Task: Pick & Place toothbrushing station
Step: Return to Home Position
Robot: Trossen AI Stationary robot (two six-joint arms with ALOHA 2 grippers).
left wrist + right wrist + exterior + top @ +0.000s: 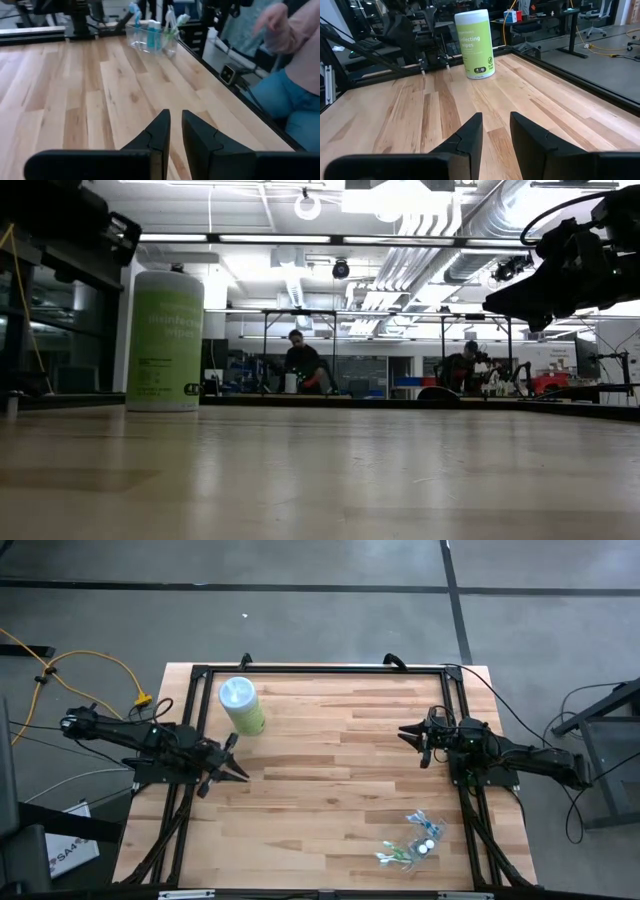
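Toothbrushes in clear organizer at front right corner of table, left gripper near left edge, right gripper near right edge (both jaws narrowly parted, empty), canister back left.

Table middle wide open; wipes canister stands toward its left side, toothbrush organizer sits by its right edge.

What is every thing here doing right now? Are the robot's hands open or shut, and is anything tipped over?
left hand: open a little, empty.
right hand: open, empty.
wipes canister: standing upright, lid on.
clear organizer: upright near the table edge on the right arm's side.
toothbrushes: standing in the organizer.
blue tube: standing in the organizer.
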